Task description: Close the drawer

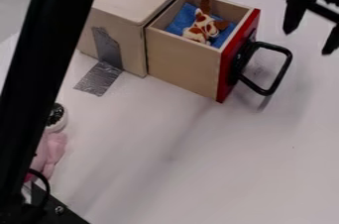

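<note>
We see one open drawer [182, 64] — one plush toy [200, 29], one blue cloth [180, 20] inside. One tool [309, 42] hangs nearby, released.

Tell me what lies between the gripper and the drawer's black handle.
In the camera view, the stretch between the gripper and the black handle is bare white tabletop.

Wooden drawer [181, 65], red front, standing open
</note>
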`<action>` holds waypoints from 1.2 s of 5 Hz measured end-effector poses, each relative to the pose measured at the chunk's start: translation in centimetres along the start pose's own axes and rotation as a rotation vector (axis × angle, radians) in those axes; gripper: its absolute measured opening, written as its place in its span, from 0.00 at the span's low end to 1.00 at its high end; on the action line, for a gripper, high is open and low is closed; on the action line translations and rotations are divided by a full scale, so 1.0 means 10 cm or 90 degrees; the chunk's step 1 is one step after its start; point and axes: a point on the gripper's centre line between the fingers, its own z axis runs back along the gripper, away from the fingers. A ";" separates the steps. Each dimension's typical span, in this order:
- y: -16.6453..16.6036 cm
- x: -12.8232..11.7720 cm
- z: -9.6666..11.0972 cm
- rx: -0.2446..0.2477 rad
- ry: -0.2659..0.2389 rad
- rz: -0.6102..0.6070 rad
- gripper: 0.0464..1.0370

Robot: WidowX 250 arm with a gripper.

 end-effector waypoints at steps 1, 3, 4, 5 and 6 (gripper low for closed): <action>-0.05 -0.01 -0.17 -0.005 0.016 0.001 0.96; -0.04 -0.01 -0.48 -0.018 0.061 0.006 0.96; 0.01 -0.05 -0.71 -0.018 0.115 0.007 0.96; 0.07 -0.05 -0.71 -0.017 0.118 0.019 0.96; 0.10 -0.03 -0.69 -0.005 0.105 0.025 0.91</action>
